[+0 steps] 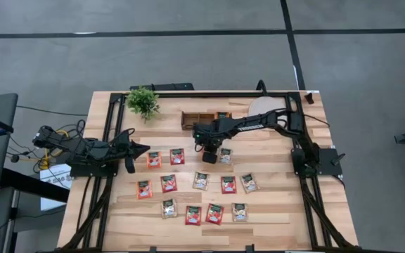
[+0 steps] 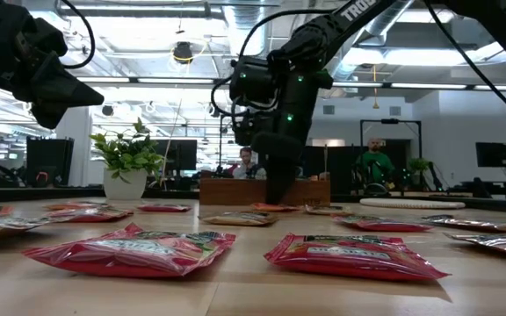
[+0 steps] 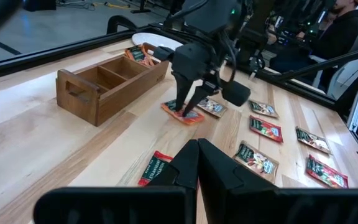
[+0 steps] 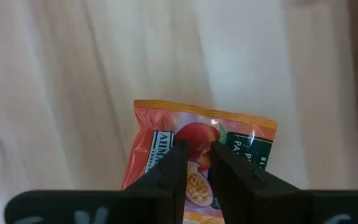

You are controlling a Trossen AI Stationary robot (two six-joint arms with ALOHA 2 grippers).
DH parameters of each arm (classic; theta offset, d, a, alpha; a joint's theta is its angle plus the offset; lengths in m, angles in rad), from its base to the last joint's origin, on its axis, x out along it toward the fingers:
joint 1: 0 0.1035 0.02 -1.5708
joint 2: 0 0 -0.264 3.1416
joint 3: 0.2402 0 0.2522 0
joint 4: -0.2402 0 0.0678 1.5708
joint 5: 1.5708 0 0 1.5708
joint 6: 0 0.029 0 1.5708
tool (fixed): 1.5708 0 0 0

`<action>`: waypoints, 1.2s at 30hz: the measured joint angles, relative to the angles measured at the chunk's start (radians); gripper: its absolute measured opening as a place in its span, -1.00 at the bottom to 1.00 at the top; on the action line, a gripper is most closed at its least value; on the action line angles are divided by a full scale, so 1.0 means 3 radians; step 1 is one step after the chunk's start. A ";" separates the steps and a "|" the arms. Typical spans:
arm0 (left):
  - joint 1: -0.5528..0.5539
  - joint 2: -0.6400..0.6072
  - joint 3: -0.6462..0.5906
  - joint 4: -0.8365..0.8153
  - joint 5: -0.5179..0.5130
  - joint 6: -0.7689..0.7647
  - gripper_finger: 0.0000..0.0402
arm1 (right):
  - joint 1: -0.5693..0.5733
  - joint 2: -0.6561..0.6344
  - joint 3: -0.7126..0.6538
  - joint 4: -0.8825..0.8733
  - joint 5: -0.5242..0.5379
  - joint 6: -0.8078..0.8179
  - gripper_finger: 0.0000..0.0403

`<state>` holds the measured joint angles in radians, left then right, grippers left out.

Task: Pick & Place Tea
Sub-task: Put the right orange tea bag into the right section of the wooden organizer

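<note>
Orange-red tea packet (image 4: pixel 197 149) lying flat on wooden table, just in front of wooden box (image 3: pixel 107 81), printed face showing fruit picture and dark green label. Right gripper (image 4: pixel 194 168) reaching down over it, fingers nearly together, tips sitting at packet's middle; grip itself not discernible. Other tea packets (image 1: pixel 199 193), red and pale, lying flat in loose rows across table's front half. One packet (image 3: pixel 137 54) sitting in box's far compartment.

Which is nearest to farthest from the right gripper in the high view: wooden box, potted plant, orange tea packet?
From the right gripper:
1. Orange tea packet, under its fingertips, mid-table.
2. Wooden box, just behind it toward the far edge.
3. Potted plant, far-left corner.
</note>
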<state>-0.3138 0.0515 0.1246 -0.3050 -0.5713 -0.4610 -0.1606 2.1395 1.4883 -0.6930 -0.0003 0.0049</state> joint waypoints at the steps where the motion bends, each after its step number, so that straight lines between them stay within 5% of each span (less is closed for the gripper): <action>1: 0.0000 0.0001 0.0000 -0.0001 0.0000 0.0000 -1.00 | -0.0016 0.0000 0.0000 -0.0029 0.0005 0.0015 -0.67; 36: 0.0001 0.0000 0.0000 -0.0001 0.0000 0.0001 -1.00 | -0.0124 0.0005 -0.0013 -0.1018 0.0304 0.0817 -0.68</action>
<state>-0.3134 0.0514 0.1246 -0.3054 -0.5713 -0.4606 -0.1979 2.1410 1.4845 -0.9983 0.0910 0.2500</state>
